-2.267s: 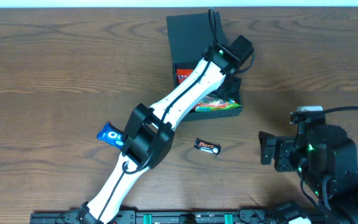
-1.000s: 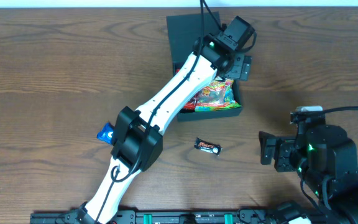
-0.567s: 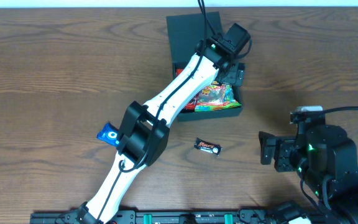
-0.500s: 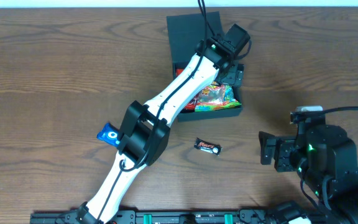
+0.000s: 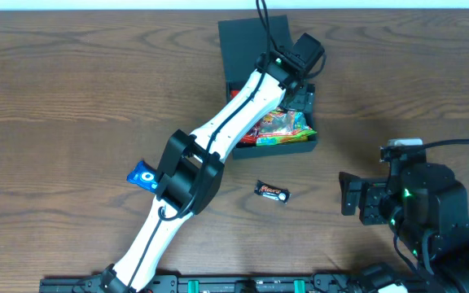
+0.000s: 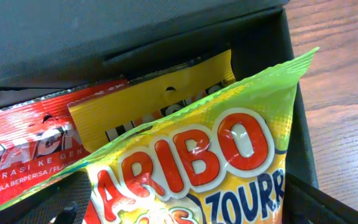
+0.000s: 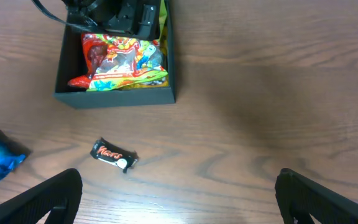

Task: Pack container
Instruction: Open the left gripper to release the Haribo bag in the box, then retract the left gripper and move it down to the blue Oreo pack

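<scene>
The container point(image 5: 242, 39) is a dark square box with its lid flapped back, at the table's far middle. Inside lie a green-and-yellow Haribo bag point(image 5: 281, 126), a yellow packet point(image 6: 154, 106) and a red packet point(image 6: 23, 162). My left gripper point(image 5: 306, 96) hangs open over the box's rear right corner. In the left wrist view the left gripper point(image 6: 185, 208) has its dark fingers point(image 6: 48, 202) standing wide on either side of the Haribo bag point(image 6: 222, 155). My right gripper point(image 5: 350, 195) is open over bare wood at the right, nothing between its fingers point(image 7: 48, 199).
A Mars bar point(image 5: 273, 192) lies on the wood just in front of the box. A blue Oreo packet point(image 5: 142, 174) sits to the left, partly under the left arm. In the right wrist view the container's front wall point(image 7: 114, 98) and the Mars bar point(image 7: 114, 156) show ahead.
The left gripper has drawn back from the front of the container toward its rear right corner, uncovering the Haribo bag. Over the last half second it barely shifts. The right arm has not moved.
</scene>
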`<action>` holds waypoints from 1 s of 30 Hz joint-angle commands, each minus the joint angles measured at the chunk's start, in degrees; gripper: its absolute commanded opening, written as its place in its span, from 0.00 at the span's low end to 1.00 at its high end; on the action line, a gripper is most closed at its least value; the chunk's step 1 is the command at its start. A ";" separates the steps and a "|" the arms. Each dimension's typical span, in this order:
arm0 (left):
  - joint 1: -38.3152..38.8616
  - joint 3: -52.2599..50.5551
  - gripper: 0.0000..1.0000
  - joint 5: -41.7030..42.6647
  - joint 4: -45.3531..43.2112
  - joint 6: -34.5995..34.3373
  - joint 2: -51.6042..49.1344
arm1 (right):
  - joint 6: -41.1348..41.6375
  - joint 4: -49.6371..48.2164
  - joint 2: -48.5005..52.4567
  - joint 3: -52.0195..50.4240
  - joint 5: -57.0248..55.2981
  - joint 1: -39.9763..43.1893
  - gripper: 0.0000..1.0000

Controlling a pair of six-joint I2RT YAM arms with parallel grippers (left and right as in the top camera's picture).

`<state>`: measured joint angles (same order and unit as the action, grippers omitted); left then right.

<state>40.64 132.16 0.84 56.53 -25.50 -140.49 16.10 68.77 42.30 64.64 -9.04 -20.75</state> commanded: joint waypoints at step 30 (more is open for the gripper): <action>-0.90 1.09 0.95 -14.45 40.00 -22.32 31.74 | 0.59 0.04 -0.04 0.13 -0.61 -0.22 0.99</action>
<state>40.16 132.53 -9.91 92.29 -41.87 -109.01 16.12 68.75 42.33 64.64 -9.04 -20.75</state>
